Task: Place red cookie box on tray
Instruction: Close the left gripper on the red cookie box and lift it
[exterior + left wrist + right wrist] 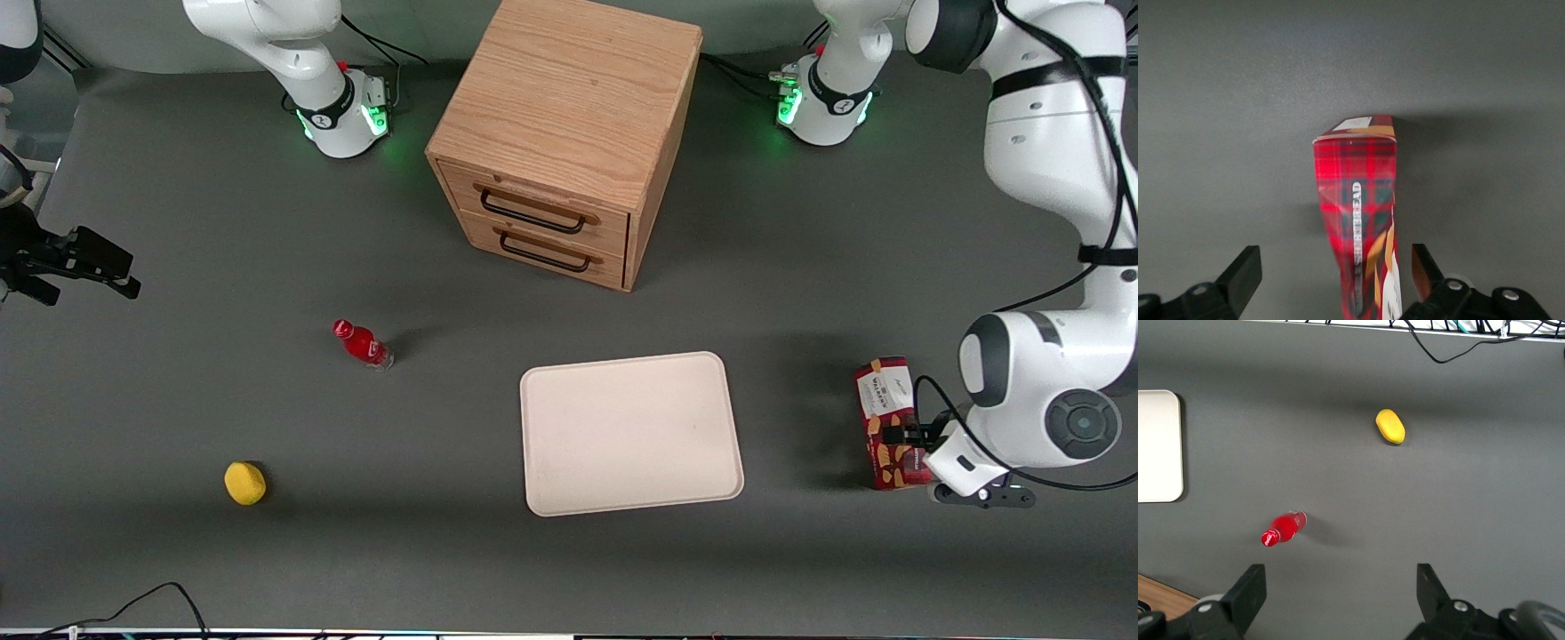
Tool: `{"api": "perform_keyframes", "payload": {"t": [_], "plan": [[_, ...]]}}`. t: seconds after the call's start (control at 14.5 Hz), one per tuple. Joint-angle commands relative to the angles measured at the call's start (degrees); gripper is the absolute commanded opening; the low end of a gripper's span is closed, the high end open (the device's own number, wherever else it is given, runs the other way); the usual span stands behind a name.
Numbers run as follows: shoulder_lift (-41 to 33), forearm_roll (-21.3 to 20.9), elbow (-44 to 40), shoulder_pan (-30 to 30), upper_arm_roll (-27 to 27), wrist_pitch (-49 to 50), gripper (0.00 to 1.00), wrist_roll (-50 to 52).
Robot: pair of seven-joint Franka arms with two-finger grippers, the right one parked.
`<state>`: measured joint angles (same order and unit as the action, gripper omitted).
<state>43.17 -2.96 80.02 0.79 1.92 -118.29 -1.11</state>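
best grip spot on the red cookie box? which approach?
Take the red cookie box across its narrow width, partway along its length, coming down from above. It stands on a long thin edge on the table, so both broad faces are exposed. The claw is open and already straddles it there.

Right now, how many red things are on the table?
2. A small red bottle lies toward the parked arm's end, farther from the front camera than the yellow lemon. The red cookie box lies beside the tray, between the gripper's open fingers.
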Motion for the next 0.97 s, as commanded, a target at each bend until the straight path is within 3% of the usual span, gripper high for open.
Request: {"api": "perform_keyframes", "payload": {"t": [0.0, 0.07, 0.21, 0.28, 0.34, 0.69, 0.9], "plan": [[-0.6, 0.1, 3.7, 0.0, -0.1, -4.0, 1.0, 1.6], [-0.6, 0.2, 5.3, 0.0, -0.1, -6.1, 1.0, 1.7], [-0.6, 0.5, 5.6, -0.1, -0.1, -6.2, 0.4, 2.2], [-0.9, 0.5, 5.6, -0.1, -0.1, -5.8, 0.06, 2.9], [-1.2, 0.5, 5.6, -0.1, -0.1, -5.7, 0.0, 3.1], [-2.2, 0.4, 4.8, 0.6, -0.2, -4.7, 0.0, 3.4], [-7.2, 0.4, 2.5, 1.1, -0.7, 1.1, 0.0, 3.4]]}}
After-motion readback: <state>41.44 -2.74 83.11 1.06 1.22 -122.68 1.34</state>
